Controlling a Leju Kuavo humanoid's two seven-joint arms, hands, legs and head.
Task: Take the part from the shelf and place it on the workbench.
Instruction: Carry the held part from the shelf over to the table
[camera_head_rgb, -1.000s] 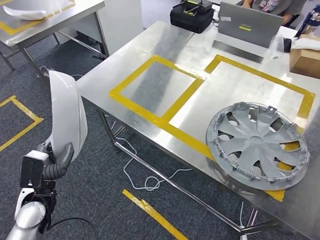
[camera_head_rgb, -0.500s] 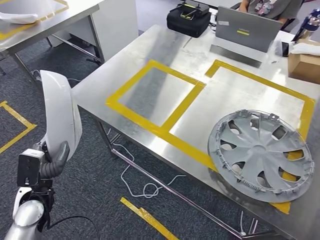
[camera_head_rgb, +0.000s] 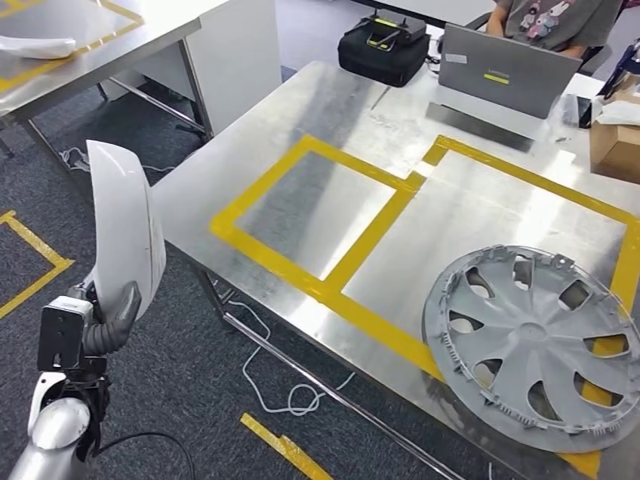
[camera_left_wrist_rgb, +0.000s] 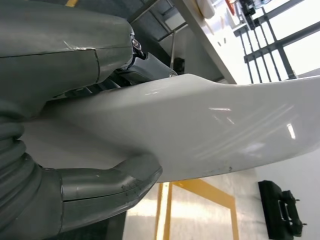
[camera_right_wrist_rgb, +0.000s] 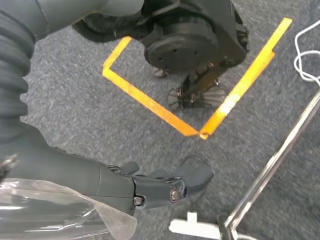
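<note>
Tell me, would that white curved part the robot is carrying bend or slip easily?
Probably stiff: the white part stands upright above the left hand without sagging. Its glossy surface looks slippery, so the grip could slide. It seems a thin shell, likely light for its size.

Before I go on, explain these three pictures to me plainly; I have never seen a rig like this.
This is a two-armed humanoid robot. The wide picture is from its head, looking down at a steel workbench marked with yellow tape. A grey wheel cover lies on the bench, with a laptop and a black bag at its far edge. The other two pictures come from cameras at the wrists. The left hand holds a white curved part, its thumb and fingers around it. The right hand hangs over the carpet, holding nothing.
</note>
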